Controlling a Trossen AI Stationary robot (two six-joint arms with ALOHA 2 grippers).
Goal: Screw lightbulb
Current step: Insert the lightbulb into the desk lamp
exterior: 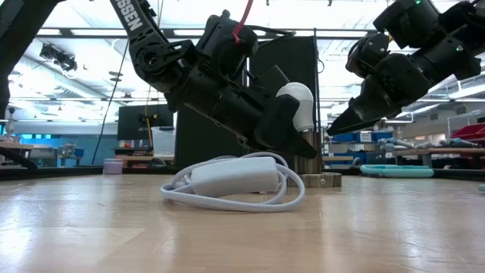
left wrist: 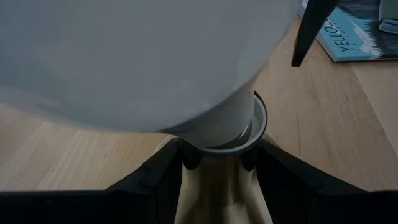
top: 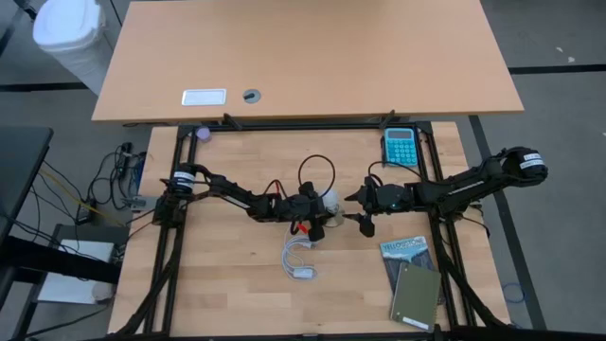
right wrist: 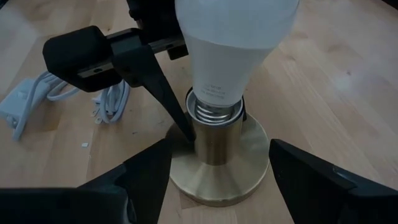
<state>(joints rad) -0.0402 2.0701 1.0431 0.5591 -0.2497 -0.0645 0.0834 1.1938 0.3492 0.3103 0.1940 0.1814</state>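
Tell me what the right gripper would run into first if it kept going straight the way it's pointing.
Most likely the lightbulb standing in the brass socket. The open right gripper aims at them, with the left gripper clamped on the socket just beyond. Exact depth is hard to judge.

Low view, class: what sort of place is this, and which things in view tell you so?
Probably a robotics lab or workshop. Behind the table runs an open hall with ceiling lights, benches loaded with equipment and a dark screen. Two robot arms work a lightbulb at a brass socket.
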